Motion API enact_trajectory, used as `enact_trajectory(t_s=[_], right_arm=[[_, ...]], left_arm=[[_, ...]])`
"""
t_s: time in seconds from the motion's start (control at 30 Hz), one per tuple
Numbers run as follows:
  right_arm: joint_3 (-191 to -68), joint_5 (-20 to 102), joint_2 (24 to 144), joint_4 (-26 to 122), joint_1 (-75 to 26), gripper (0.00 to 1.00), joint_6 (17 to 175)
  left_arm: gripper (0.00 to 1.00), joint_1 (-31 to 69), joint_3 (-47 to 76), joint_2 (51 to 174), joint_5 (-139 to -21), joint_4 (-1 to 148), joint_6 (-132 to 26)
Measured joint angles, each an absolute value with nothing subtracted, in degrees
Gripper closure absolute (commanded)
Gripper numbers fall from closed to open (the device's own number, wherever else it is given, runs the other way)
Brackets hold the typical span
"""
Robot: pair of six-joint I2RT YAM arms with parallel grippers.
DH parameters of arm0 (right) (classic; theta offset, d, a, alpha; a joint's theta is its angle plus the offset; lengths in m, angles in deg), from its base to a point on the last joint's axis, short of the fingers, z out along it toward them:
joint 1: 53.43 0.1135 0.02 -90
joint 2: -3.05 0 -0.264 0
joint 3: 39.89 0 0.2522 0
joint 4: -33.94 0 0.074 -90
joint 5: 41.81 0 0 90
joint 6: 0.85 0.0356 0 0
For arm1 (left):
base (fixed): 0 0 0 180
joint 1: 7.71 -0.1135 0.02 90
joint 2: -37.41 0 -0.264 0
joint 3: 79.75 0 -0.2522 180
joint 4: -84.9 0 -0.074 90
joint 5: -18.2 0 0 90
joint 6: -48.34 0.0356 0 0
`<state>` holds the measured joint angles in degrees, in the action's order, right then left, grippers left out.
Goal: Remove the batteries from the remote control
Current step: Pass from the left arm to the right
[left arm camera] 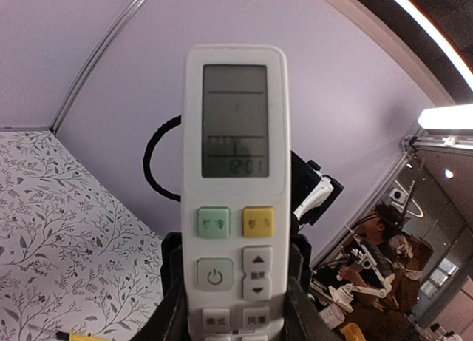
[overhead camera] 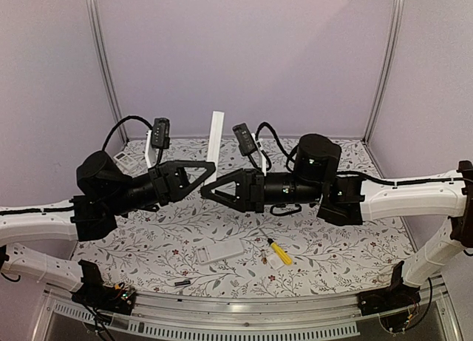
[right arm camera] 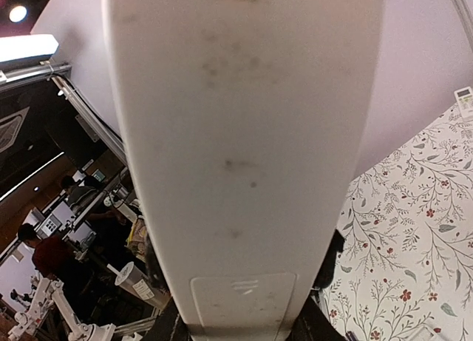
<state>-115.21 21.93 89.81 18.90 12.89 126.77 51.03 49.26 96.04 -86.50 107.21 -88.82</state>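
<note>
Above the counter [overhead camera: 148,245], upright remote control [left arm camera: 236,171] pinched low by left jaws and right jaws alike — stiff, slick plastic. Batteries unseen, likely behind rear cover [right arm camera: 242,300] — small, smooth, roll-prone; best gripped across the middle.

From high behind the arm bases, looking down over the bench [overhead camera: 148,241]. From each wrist, tilted upward, very close on the shared remote [left arm camera: 235,134]: keypad face left, plain back right.

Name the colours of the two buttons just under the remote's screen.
On the remote, left button green, right button yellow; left wrist view shows it best.
</note>
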Motion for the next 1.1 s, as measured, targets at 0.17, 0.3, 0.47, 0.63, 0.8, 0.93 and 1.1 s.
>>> enact_trajectory(t_s=[0.17,0.3,0.47,0.63,0.8,0.93,1.1], right_arm=[[-112.7,24.6,89.3,19.3,13.0,0.91,126.8],[-111.0,29.5,88.2,26.3,13.0,0.92,125.3],[-111.0,36.7,86.6,38.5,13.0,0.93,121.0],[-111.0,42.8,86.3,49.9,13.1,0.94,116.6],[-111.0,47.7,86.4,57.0,13.9,0.94,113.4],[-111.1,50.1,86.9,60.1,15.0,0.95,111.8],[-112.3,52.4,88.8,62.3,16.4,0.96,110.4]], left_arm=[[0.23,51.6,49.1,94.4,-84.0,101.5,-88.2],[0.18,51.5,48.0,90.0,-77.6,92.4,-87.8],[0.18,51.5,43.0,87.5,-71.0,79.8,-88.5],[0.18,51.4,38.5,90.5,-69.4,69.6,-90.4],[0.18,50.4,34.6,96.7,-71.8,62.8,-91.7],[0.18,49.3,32.6,101.4,-74.7,59.8,-92.1],[0.20,47.8,32.6,103.9,-78.6,59.9,-92.9]])
